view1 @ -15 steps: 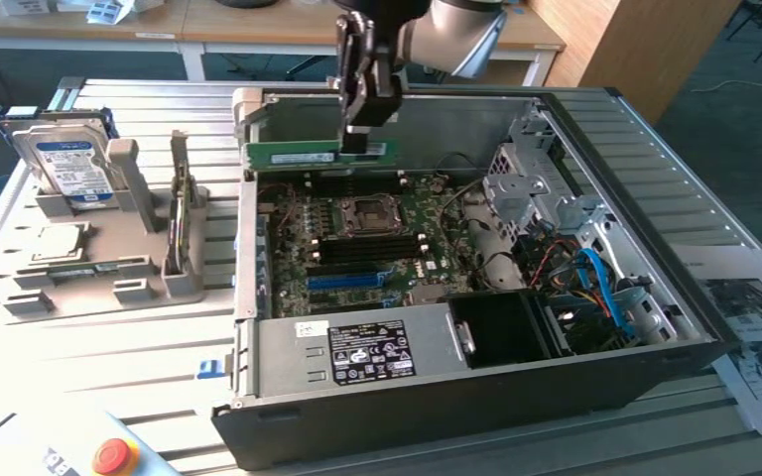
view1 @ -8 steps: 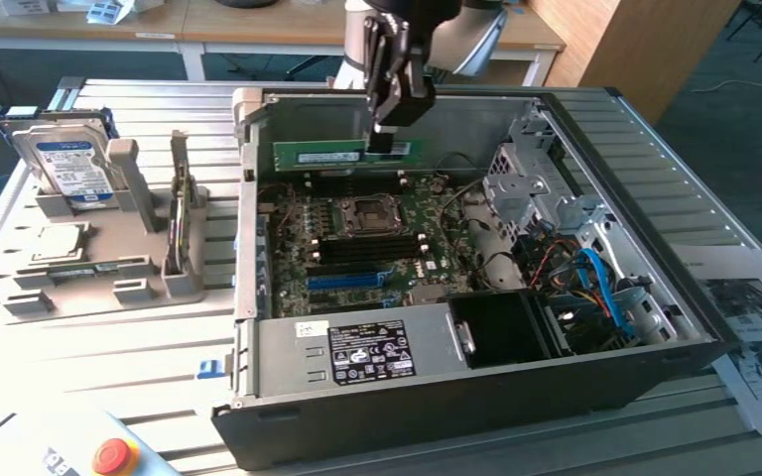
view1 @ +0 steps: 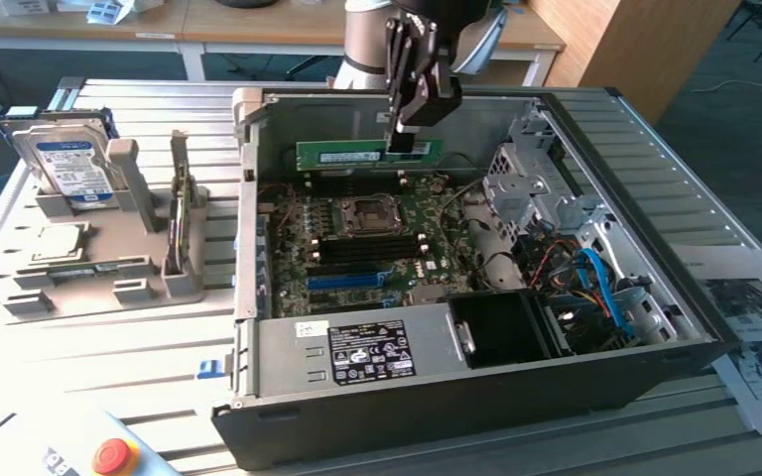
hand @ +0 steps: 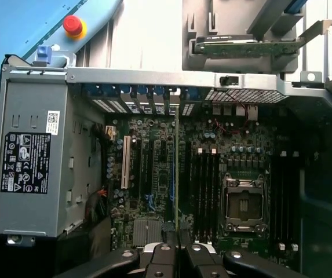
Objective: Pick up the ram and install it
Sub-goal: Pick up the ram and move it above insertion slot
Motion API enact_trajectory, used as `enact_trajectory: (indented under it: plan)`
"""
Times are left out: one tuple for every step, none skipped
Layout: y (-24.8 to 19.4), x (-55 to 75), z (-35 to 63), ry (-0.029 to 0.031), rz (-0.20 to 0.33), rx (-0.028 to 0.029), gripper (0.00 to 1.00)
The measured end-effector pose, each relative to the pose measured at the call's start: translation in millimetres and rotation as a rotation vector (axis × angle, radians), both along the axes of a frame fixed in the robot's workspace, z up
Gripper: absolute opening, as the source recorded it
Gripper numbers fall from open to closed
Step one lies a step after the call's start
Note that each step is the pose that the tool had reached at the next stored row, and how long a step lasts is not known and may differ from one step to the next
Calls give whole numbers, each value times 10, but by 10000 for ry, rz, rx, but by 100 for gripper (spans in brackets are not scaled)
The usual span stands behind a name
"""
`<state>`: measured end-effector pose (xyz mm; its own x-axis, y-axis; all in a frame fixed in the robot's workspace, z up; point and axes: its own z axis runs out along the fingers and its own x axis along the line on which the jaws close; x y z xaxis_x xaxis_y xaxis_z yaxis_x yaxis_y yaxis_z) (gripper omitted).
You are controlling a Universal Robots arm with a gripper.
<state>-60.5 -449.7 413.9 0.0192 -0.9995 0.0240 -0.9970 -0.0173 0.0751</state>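
Gripper: your gripper hangs over the middle of the open PC case, fingers pointing down, pressed together on the ram.
Grip spot: you've got the stick near its end twd the exterior view's right; most of it sticks out twd the exterior view's left.
Ram pose: level, standing on its long edge, white label strip facing the exterior cam.
Ram location: in the air inside the case, above the motherboard, on the near side of the CPU socket. Can't tell if its lower edge touches anything.
Wrist cam: you see the gripper with the ram edge-on as a thin green line running out over the board. It lies just beside the bank of black mem slots, not clearly in line w/ any one of them. CPU socket sits on the other side of that bank.
Case contents: PSU w/ black label at the near wall, blue cables twd the exterior view's right.
Outside the case: grey parts holder on the slatted table at the exterior view's left, w/ a hard drive upright in it and a square silver chip lying flat.
Misc: red e-stop button at the near table edge; printed sheets at the exterior view's right.
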Motion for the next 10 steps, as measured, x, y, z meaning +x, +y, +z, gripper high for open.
enact_trajectory:
  plan:
    - [0,1,0,0,0,1,12]
    - [0,1,-1,0,-1,1,12]
    - [1,2,0,0,-1,0,12]
    - [1,2,0,0,-1,1,12]
    - [1,2,0,0,0,0,12]
    - [1,2,0,0,0,1,12]
    - [1,2,0,0,-1,0,12]
    - [1,2,0,0,0,0,12]
    - [1,2,0,0,0,0,12]
    - [1,2,0,0,0,0,12]
